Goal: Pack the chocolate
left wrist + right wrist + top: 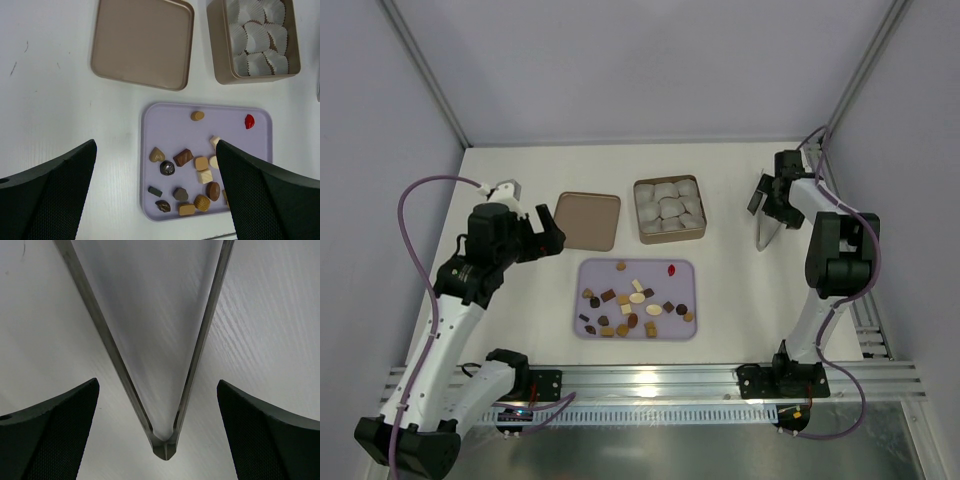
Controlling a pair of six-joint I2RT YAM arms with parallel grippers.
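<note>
My left hand [551,229] hangs above the table [50,100], fingers spread wide, nothing between them. The chocolate [183,157] lies scattered loose on the lavender tray [165,125], and the red piece [249,121] sits off by itself near a far corner. Beyond the tray the tin [217,50] sits open, filled with white paper cups [257,35], its lid [142,42] just beside it. Over on the right, my right hand [768,207] is spread too, one finger either side of the metal tongs [164,446] lying on the table, touching neither arm.
</note>
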